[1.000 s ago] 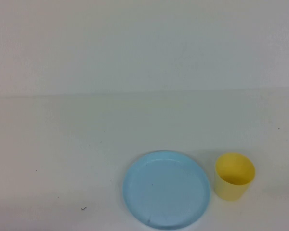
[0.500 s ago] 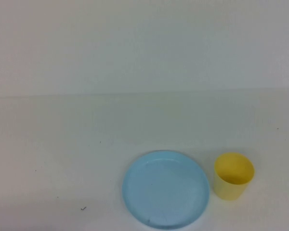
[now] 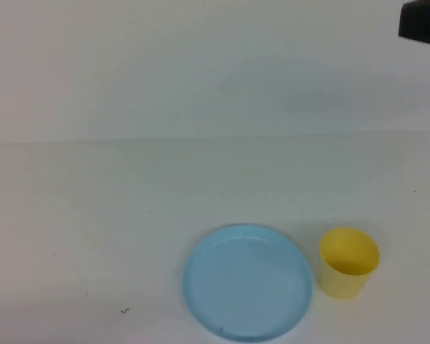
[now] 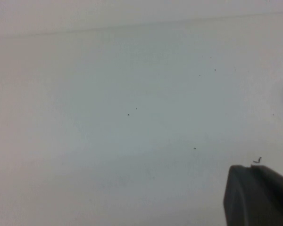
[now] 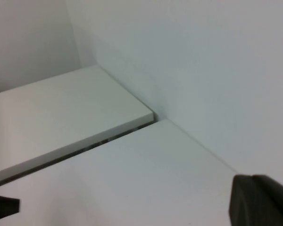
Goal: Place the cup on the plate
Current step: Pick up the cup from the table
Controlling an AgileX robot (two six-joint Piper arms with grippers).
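Observation:
The yellow cup (image 3: 349, 263) stands upright on the white table near the front, just right of the light blue plate (image 3: 247, 283), with a small gap between them. The plate lies flat with nothing on it. A dark part of my right arm (image 3: 423, 21) shows at the top right corner of the high view, far behind the cup. My right gripper (image 5: 250, 177) is shut and holds nothing; its wrist view shows only wall, table and dark gripper parts. My left gripper (image 4: 251, 166) is shut and holds nothing, low over bare table. Neither wrist view shows the cup, and only a sliver of the plate shows at the right edge of the left one.
A white wall rises behind the table (image 3: 93, 215). In the right wrist view a second white slab (image 5: 61, 108) meets the table along a dark gap (image 5: 85, 147) by the wall corner. A tiny dark speck (image 3: 125, 310) lies left of the plate.
A dark part of the right arm has come into the top right corner of the high view. The cup and plate have not moved.

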